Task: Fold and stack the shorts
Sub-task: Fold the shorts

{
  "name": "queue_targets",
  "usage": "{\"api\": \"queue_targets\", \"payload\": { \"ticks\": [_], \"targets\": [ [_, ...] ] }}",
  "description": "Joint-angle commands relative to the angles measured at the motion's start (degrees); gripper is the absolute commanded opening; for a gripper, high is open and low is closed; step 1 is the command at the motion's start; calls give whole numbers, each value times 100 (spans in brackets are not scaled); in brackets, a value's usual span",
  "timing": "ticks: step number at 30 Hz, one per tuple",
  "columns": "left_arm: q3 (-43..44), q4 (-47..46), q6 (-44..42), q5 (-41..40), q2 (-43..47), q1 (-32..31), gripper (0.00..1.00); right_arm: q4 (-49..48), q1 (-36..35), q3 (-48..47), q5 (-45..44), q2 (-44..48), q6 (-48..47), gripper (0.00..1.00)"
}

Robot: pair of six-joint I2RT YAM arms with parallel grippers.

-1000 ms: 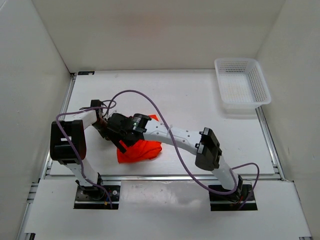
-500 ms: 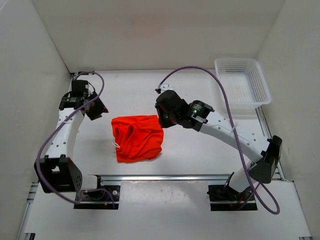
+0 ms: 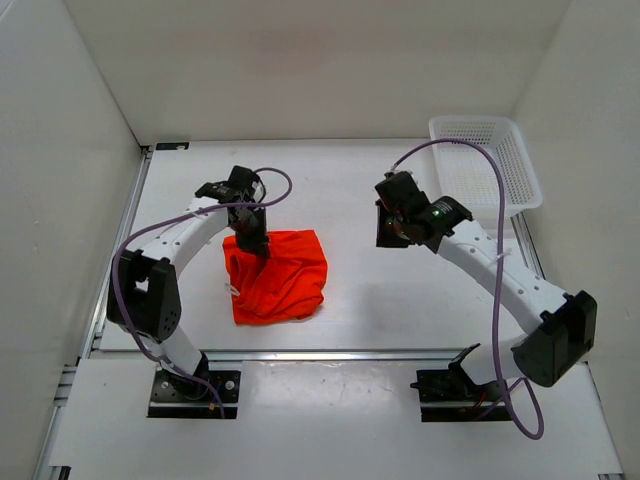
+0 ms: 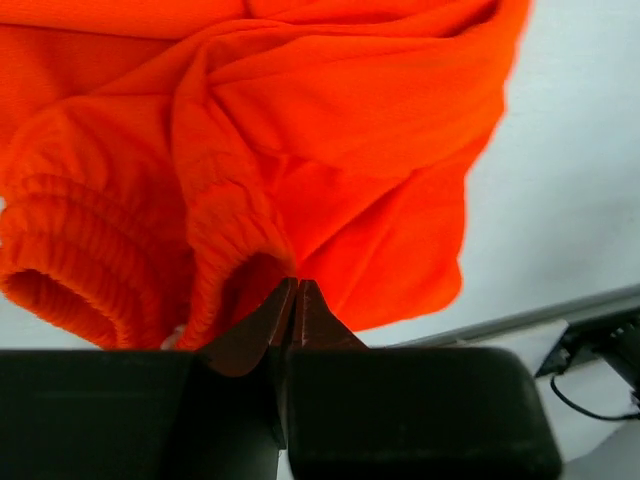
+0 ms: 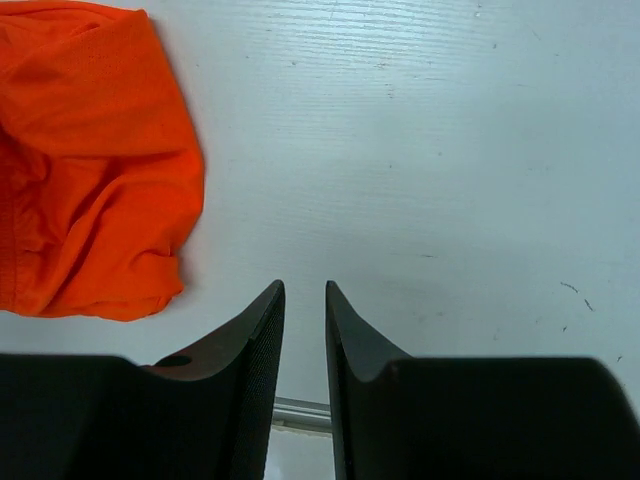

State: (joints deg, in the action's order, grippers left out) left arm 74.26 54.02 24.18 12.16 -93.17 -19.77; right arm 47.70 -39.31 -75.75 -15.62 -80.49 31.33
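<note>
Your left gripper (image 4: 293,292) has its fingers pressed tip to tip above a fold of the shorts (image 3: 285,275), and you cannot tell whether any cloth is caught between them. Your right gripper (image 5: 305,290) shows only a narrow slit between its fingers, holds nothing and hangs above bare table (image 3: 400,290). The shorts lie bunched left of centre on the white table inside white walls (image 3: 300,60), and you have open surface between their right edge and the mesh basket (image 3: 485,165) in the far right corner.

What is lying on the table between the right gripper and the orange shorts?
Nothing. Only bare white table separates the right gripper from the shorts, as the top view and the right wrist view both show.
</note>
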Motion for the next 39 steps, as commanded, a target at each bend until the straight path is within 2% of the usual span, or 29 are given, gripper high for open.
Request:
{"api": "queue_targets", "payload": {
  "ticks": [1, 3, 8, 15, 20, 21, 23, 24, 25, 26, 27, 28, 33, 39],
  "targets": [
    [-16, -32, -45, -485, 185, 95, 14, 20, 81, 139, 94, 279, -22, 28],
    [-95, -32, 7, -873, 185, 227, 14, 72, 81, 200, 94, 279, -22, 28],
    [-675, -295, 60, -980, 185, 825, 14, 72, 134, 253, 147, 332, -22, 28],
    [-860, -586, 60, -891, -342, 940, 13, 72, 134, 306, 94, 332, -22, 28],
    [-800, -586, 60, -944, -395, 993, 13, 186, 134, 306, 41, 385, -22, 28],
    [-738, -525, -1, -874, -334, 993, 16, 187, 134, 245, -20, 385, -22, 30],
    [-624, -332, -54, -794, 8, 1045, 25, 257, 134, 157, -73, 437, -22, 51],
    [-414, -226, -106, -794, 148, 1045, 38, 327, 134, 87, -169, 490, -22, 67],
    [-273, -95, -107, -847, 411, 1045, 47, 388, 134, 86, -231, 560, 39, 91],
    [-106, 220, -107, -952, 535, 1115, 58, 389, 204, 17, -388, 639, 92, 99],
    [226, 388, -168, -1031, 641, 1168, 83, 476, 283, -45, -468, 640, 92, 100],
    [403, 547, -221, -1119, 737, 1168, 89, 477, 336, -46, -538, 744, 92, 100],
    [1327, 1242, -335, -1357, 1388, 1598, 93, 530, 854, 226, -1012, 1359, 215, 100],
    [1311, 699, -213, -838, 2651, 1722, 93, 530, 1557, 666, -1725, 2124, 215, 100]
  ]
}}
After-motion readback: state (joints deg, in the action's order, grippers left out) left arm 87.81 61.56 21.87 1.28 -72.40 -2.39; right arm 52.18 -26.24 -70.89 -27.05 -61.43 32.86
